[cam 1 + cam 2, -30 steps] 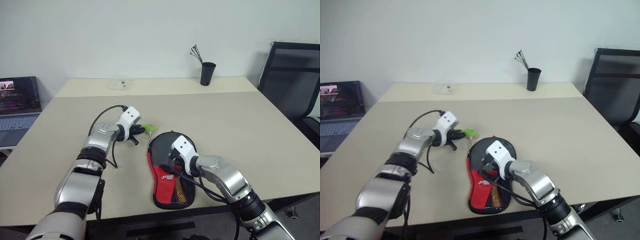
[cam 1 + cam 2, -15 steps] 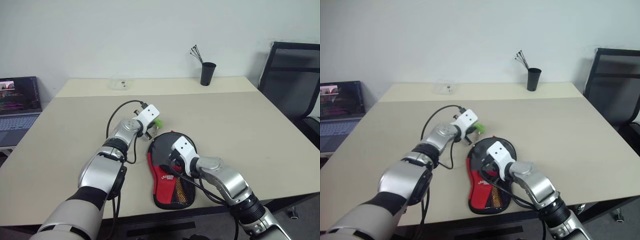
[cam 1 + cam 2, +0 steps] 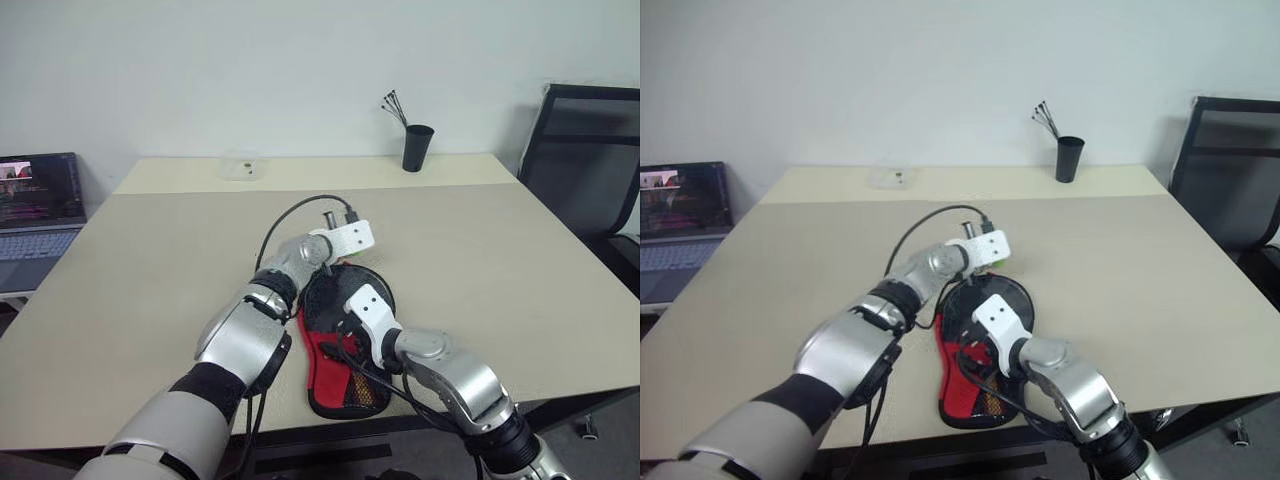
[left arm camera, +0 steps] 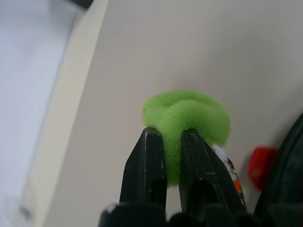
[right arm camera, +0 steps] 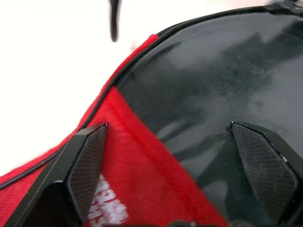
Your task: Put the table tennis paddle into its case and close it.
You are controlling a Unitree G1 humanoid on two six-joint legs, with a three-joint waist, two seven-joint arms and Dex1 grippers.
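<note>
The case [image 3: 322, 361] lies flat near the table's front edge, black at its round far end and red toward me. The table tennis paddle is hidden. My left gripper [image 4: 173, 135] is shut on the fuzzy green tag [image 4: 189, 111] at the case's far rim, its white wrist [image 3: 345, 238] just beyond the round end. My right gripper [image 5: 168, 126] stands open over the case's top face, one finger [image 5: 87, 161] over the red fabric, the other [image 5: 262, 161] over the black. From the head views it sits at the case's middle [image 3: 345, 325].
The beige table [image 3: 480, 230] has open room to the right and left of the case. A black cup with sticks [image 3: 414, 147] and a small clear box [image 3: 240, 163] stand at the far edge. A laptop [image 3: 35, 200] is at left, a black chair [image 3: 590, 160] at right.
My left gripper, still shut on the green tag, has swept to the right from the case's left side to its far rim, rolling as it went. The right gripper has stayed open over the case.
</note>
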